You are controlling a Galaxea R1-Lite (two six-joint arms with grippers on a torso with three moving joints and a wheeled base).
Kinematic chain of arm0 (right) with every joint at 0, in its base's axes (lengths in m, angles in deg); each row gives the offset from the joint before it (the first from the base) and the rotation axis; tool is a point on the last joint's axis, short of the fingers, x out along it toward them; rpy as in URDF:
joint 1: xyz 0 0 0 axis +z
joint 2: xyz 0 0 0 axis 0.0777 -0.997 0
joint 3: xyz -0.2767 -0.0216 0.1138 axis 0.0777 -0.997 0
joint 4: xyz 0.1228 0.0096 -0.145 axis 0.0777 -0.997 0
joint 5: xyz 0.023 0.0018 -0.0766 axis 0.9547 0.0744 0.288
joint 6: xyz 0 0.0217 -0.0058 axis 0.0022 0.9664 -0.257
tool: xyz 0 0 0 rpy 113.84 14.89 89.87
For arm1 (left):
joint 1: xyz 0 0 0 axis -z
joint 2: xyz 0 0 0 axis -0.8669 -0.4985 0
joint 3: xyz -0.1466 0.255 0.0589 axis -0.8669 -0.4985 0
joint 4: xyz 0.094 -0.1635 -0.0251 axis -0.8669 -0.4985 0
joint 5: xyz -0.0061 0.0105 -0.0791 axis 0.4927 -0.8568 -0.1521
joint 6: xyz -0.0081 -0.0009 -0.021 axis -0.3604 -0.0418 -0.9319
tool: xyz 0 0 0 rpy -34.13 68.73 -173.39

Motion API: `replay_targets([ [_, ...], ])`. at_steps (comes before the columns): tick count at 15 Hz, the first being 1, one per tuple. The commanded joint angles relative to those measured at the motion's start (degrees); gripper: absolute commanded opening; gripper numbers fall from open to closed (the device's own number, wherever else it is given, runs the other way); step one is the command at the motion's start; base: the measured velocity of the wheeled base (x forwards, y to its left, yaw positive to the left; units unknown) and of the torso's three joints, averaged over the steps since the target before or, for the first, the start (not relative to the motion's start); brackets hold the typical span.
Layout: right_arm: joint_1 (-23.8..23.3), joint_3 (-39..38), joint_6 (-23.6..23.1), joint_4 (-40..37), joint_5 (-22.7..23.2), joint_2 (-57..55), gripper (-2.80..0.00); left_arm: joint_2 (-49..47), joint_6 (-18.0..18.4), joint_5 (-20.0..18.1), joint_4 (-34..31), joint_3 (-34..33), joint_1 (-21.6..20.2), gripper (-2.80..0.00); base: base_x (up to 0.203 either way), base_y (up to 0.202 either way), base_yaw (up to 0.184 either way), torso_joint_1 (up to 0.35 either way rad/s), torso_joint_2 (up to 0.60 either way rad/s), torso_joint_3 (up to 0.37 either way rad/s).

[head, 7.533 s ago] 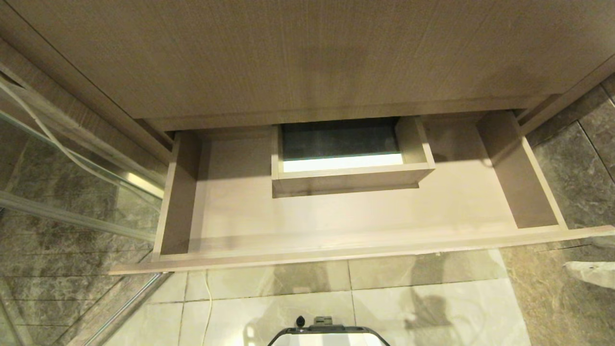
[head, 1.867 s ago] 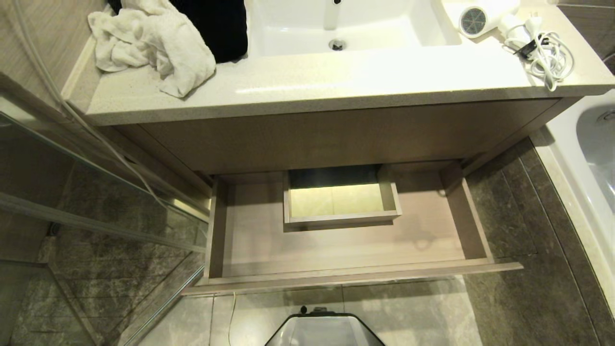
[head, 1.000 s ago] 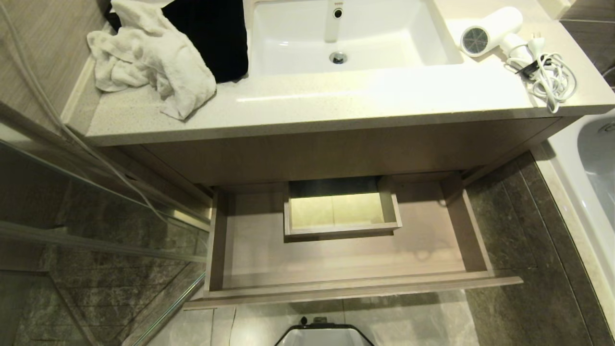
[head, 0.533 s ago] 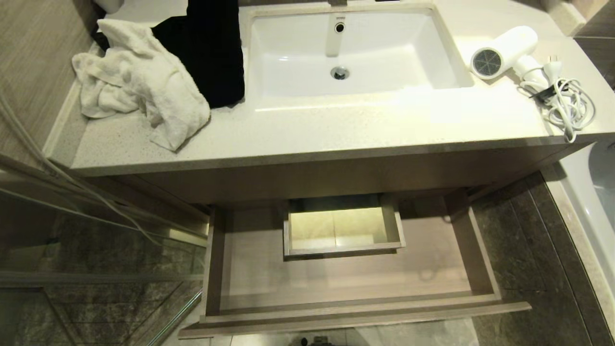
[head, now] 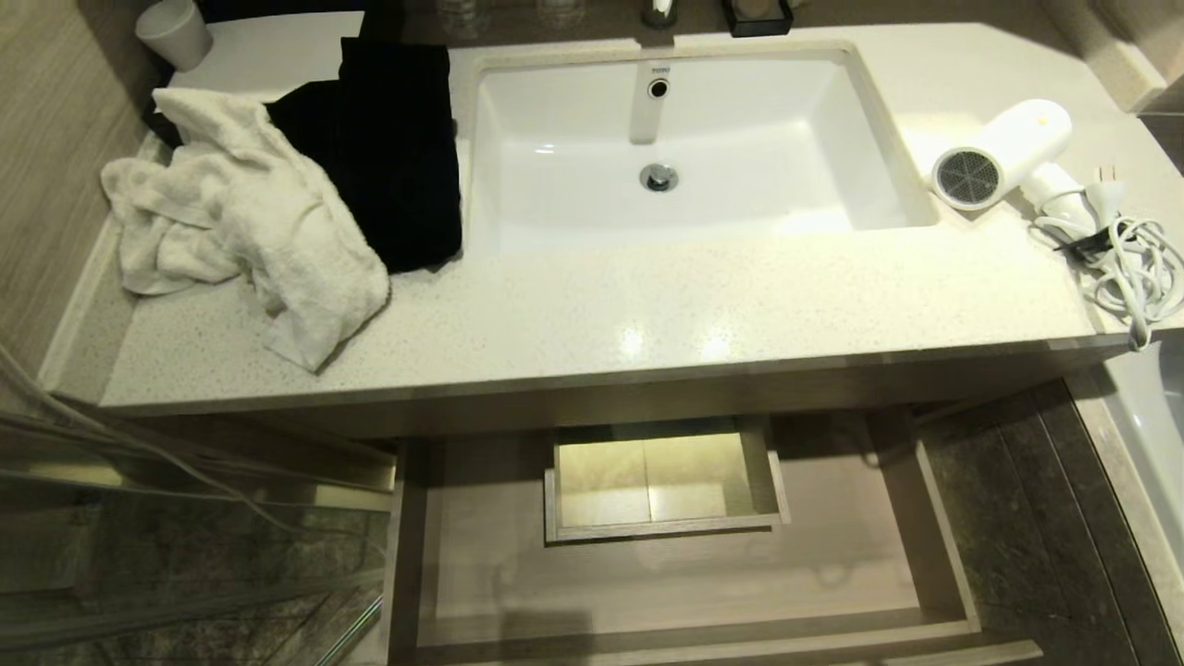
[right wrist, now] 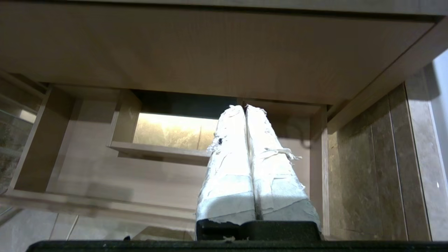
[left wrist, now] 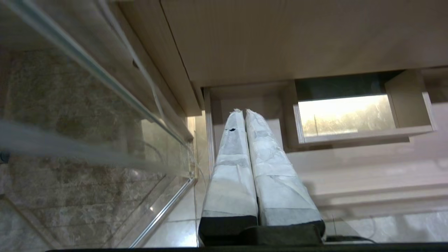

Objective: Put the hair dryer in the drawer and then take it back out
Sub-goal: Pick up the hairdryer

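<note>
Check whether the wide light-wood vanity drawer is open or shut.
Open: the wide light-wood vanity drawer juts out below the speckled countertop, its bare floor exposed.

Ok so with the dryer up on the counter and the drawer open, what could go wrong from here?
1. The loose cord beside the hair dryer hangs over the countertop edge; it may snag or trail when lifted.
2. The drawer has a boxed cut-out at its back middle; the dryer could catch on it.
</note>
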Motion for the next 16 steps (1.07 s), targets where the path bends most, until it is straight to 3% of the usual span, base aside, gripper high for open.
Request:
replay_targets([
  [1,0.05,-2.29,-0.01,0.05,0.0,2.22,-2.8,0.02,0.0,-0.01,0.0,-0.01,-0.01,-2.8,0.0,0.0,0.0,0.371,-0.28,0.089],
  [4,0.05,-2.29,0.27,-0.21,-0.02,2.22,-2.8,0.02,0.0,-0.01,0.0,-0.09,-0.01,-2.8,0.0,0.0,0.0,0.273,-0.21,0.054],
  [11,0.05,-1.3,-0.56,0.74,-0.03,2.22,-2.8,0.02,0.0,-0.01,0.09,0.0,-0.01,-2.8,0.0,0.0,0.0,0.019,-0.01,0.007],
  [13,0.05,7.47,-0.32,-2.75,-0.62,2.22,-2.8,0.02,-0.26,-0.01,0.09,0.0,-0.01,-2.8,0.0,0.0,0.0,0.0,0.0,0.0],
  [16,0.04,30.88,0.37,-14.44,-1.85,-1.11,-2.8,0.02,-0.26,-0.01,0.09,-0.02,-0.01,-2.8,0.0,0.0,0.0,0.0,0.0,0.0],
])
